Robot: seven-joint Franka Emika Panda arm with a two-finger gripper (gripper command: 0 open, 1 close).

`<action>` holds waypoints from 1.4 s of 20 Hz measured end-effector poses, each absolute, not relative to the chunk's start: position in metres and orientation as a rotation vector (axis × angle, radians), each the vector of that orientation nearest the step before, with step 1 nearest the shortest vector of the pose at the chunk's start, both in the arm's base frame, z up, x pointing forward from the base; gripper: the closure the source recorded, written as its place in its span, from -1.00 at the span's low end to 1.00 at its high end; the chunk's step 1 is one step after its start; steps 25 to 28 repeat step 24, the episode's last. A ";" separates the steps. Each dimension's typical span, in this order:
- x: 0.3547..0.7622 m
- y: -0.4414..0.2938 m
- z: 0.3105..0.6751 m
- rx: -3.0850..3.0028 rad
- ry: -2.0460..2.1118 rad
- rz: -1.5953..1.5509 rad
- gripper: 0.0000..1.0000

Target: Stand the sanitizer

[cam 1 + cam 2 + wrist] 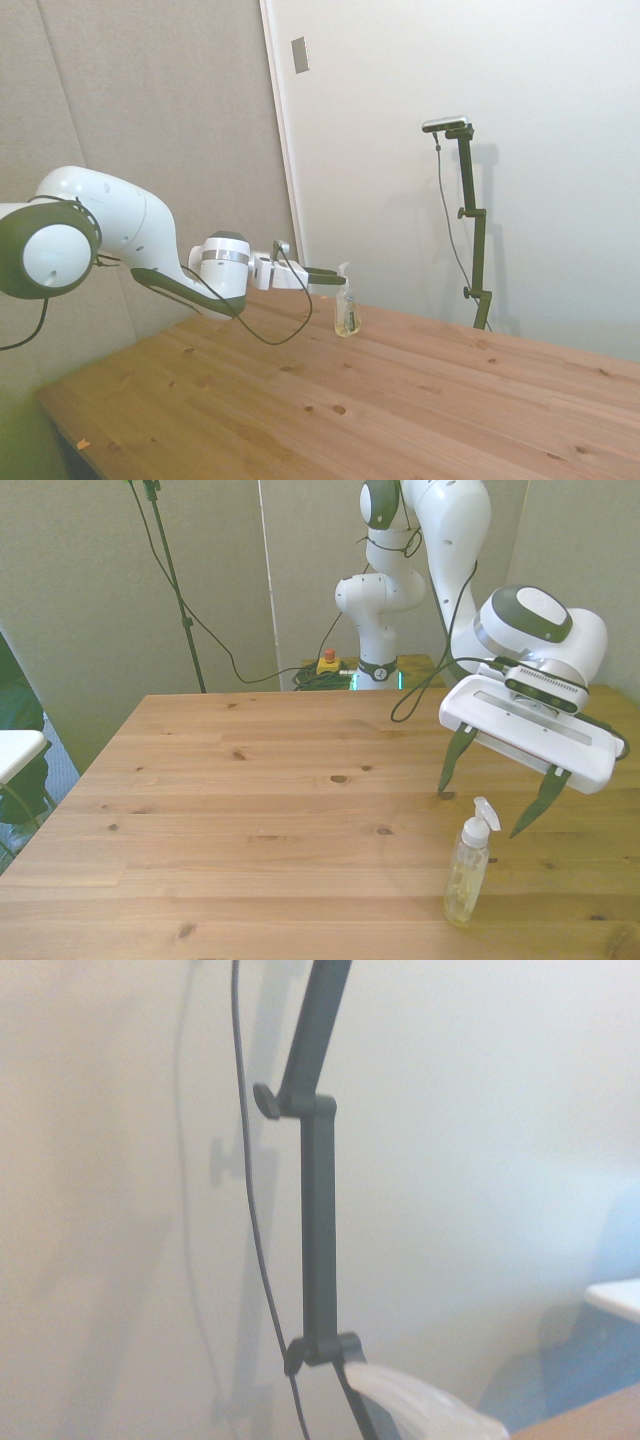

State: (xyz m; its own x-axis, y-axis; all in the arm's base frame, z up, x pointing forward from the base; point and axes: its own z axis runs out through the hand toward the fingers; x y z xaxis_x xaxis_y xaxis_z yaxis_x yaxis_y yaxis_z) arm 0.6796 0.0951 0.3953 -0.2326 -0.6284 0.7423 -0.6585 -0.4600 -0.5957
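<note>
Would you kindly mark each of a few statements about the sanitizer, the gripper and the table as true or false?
1. The sanitizer stands upright on the wooden table. True.
2. The gripper is shut on the bottle's pump top. False: in the front view its fingers are spread wide, clear of the bottle on either side of the pump top.
3. The bottle holds pale yellowish liquid. True.
4. The sanitizer is near the front view's left edge of the table. False: it stands toward the front view's right, near the table's near edge.
5. The sanitizer's pump top is red. False: it is white.
</note>
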 end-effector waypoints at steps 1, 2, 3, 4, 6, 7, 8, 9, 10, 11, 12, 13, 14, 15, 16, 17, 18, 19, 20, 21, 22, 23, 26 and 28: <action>0.671 0.095 0.403 1.955 -1.648 1.812 -1.00; 0.662 0.095 0.412 1.980 -1.672 1.788 -1.00; 0.653 0.095 0.421 2.015 -1.692 1.751 -1.00; 0.644 0.096 0.430 2.062 -1.708 1.697 -1.00; 0.628 0.094 0.443 2.150 -1.726 1.564 -1.00; 0.620 0.092 0.448 2.188 -1.731 1.494 -1.00; 0.612 0.089 0.450 2.223 -1.730 1.427 -1.00; 0.604 0.087 0.452 2.259 -1.725 1.359 -1.00; 0.595 0.085 0.452 2.294 -1.717 1.293 -1.00; 0.587 0.084 0.452 2.328 -1.706 1.227 -1.00; 0.579 0.083 0.451 2.363 -1.695 1.161 -1.00; 0.570 0.082 0.450 2.400 -1.683 1.096 -1.00; 0.562 0.082 0.449 2.437 -1.669 1.031 -1.00; 0.554 0.081 0.448 2.474 -1.655 0.967 -1.00; 0.545 0.080 0.446 2.510 -1.637 0.901 -1.00; 0.537 0.079 0.443 2.545 -1.618 0.834 -1.00; 0.529 0.078 0.441 2.577 -1.599 0.765 -1.00; 0.522 0.076 0.438 2.607 -1.577 0.693 -1.00; 0.516 0.073 0.435 2.635 -1.552 0.617 -1.00; 0.509 0.071 0.433 2.663 -1.526 0.542 -1.00; 0.503 0.069 0.432 2.689 -1.494 0.461 -1.00; 0.498 0.067 0.431 2.714 -1.459 0.381 -1.00; 0.492 0.066 0.431 2.735 -1.421 0.303 -1.00; 0.492 0.066 0.431 2.735 -1.421 0.303 -1.00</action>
